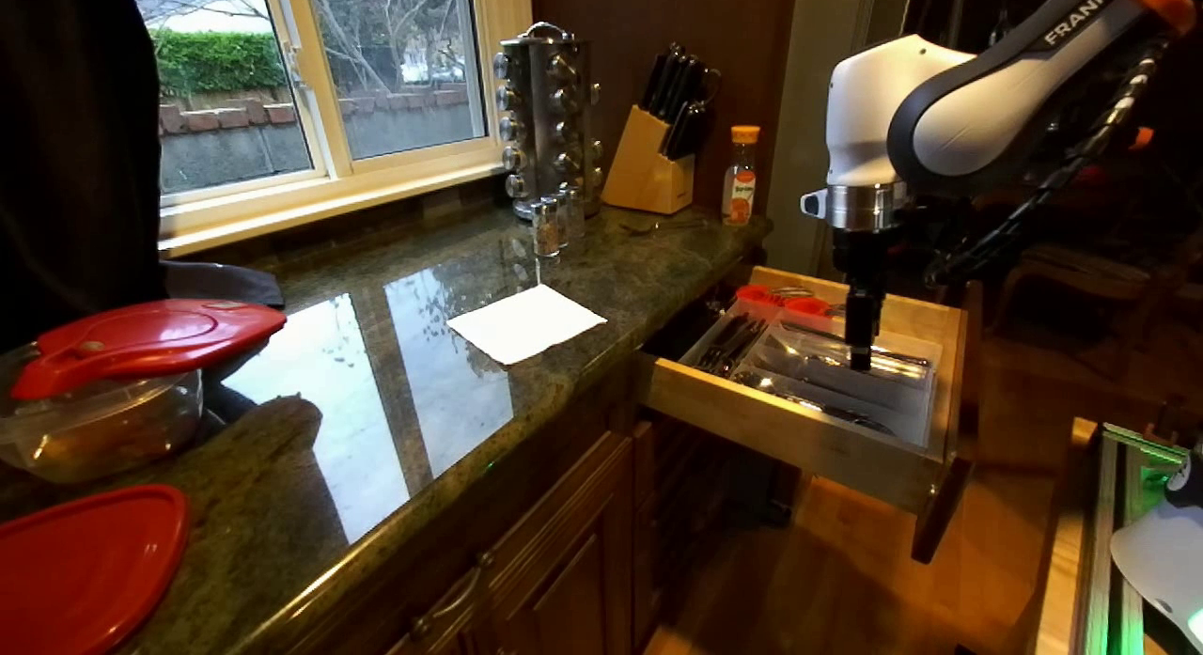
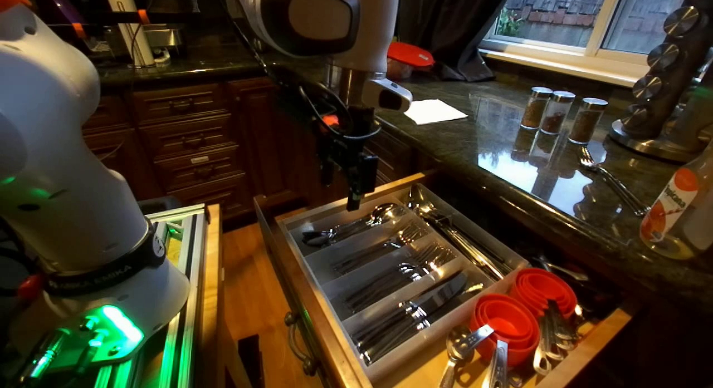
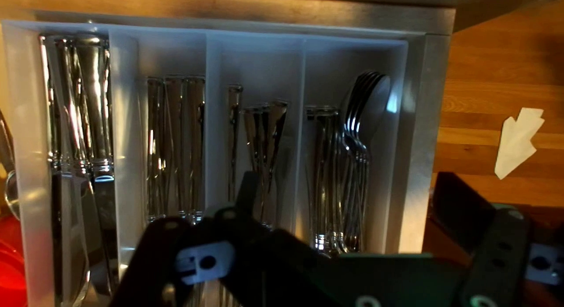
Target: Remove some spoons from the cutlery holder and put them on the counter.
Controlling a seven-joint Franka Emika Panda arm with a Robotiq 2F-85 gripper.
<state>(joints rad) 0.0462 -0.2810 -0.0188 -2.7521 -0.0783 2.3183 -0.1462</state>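
Well, the claw [image 3: 346, 179] gapes wide, holding nothing; the spoons [image 3: 368, 104] lie nested in the tray [image 3: 260, 71], around two o'clock in the wrist view. Better narrow first, then descend straight — never scraping the tray — and pinch a few.

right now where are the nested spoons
In the wrist view, the nested spoons lie in the rightmost compartment of the tray, just right of some handles.
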